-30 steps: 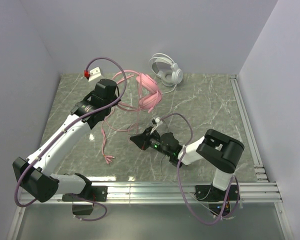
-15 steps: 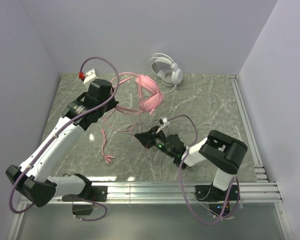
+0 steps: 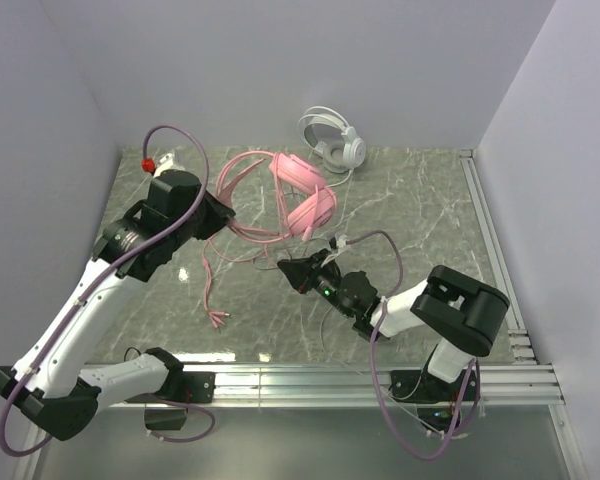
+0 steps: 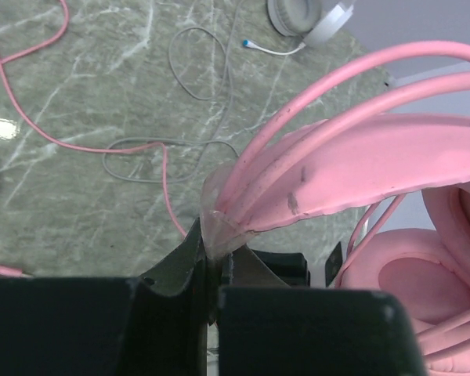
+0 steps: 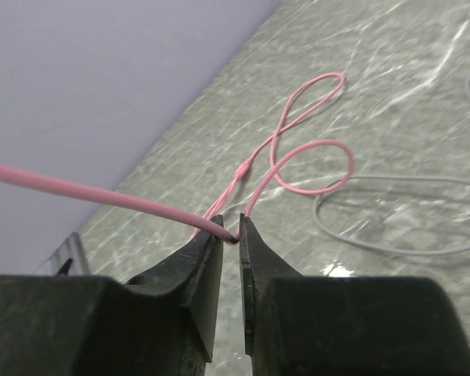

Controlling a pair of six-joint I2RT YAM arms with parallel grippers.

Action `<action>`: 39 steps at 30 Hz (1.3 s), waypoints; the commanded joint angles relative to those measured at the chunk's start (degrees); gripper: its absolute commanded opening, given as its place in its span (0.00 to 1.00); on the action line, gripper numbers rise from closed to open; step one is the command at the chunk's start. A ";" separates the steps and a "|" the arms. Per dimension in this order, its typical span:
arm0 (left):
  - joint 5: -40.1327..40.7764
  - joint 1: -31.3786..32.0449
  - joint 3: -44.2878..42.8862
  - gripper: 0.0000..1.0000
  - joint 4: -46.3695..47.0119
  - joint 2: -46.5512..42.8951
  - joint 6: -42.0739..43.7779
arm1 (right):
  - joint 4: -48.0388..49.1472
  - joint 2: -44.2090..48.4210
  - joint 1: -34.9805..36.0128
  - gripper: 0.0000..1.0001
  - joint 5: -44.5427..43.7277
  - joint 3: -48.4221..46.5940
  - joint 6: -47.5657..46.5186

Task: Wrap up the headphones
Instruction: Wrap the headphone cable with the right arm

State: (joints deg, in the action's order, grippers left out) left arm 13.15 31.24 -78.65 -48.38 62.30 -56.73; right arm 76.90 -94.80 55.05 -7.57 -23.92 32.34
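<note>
Pink headset [image 3: 302, 192] is toward the rear of the marble table [image 3: 430, 230], headband [image 4: 360, 176] clamped in our left gripper [image 4: 213, 262]. Our right gripper [image 5: 230, 235] shows a narrow gap at the pink cable [image 5: 102, 196]; we cannot confirm a grip. Slack jaws would drop the cable, loosening the wrap.

No word, label, brand, number or sign can be read in any view. The pink headphones [image 3: 305, 195], the white headphones [image 3: 335, 140] at the far wall and the marbled bench [image 3: 420, 210] show only plain surfaces.
</note>
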 commanded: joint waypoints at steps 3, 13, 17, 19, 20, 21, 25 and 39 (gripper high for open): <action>-4.71 -0.22 -2.29 0.01 5.41 -2.01 -5.49 | 1.84 2.26 0.32 0.23 -4.55 -0.51 -7.02; -1.73 -0.22 -5.10 0.00 1.80 0.10 -7.51 | 3.43 4.18 3.04 0.39 -6.75 -1.83 -12.29; -0.06 -0.22 -7.30 0.01 0.83 1.41 -7.26 | 0.96 6.21 5.51 0.46 -12.11 -0.44 -13.96; 0.39 -0.22 -8.70 0.01 0.22 2.03 -6.99 | 2.45 7.70 6.21 0.46 -13.77 1.41 -13.79; 0.48 -0.22 -9.06 0.00 0.04 2.55 -6.90 | 2.55 8.31 6.39 0.46 -13.96 3.08 -13.79; 0.48 -0.22 -9.50 0.01 0.04 2.73 -6.82 | 2.38 9.63 6.65 0.47 -14.31 3.70 -13.88; 0.83 -0.22 -9.85 0.01 0.22 3.00 -6.90 | 0.44 11.22 11.12 0.54 -18.08 4.24 -17.56; 0.21 -0.22 -11.26 0.01 -0.75 3.26 -7.08 | -4.75 0.68 18.87 0.69 -41.99 -13.78 -30.58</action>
State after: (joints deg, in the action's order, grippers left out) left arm 14.28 31.16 -85.67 -54.74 66.65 -60.97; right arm 71.42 -92.05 73.73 -41.89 -34.89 4.62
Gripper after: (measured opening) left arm 0.070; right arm 0.686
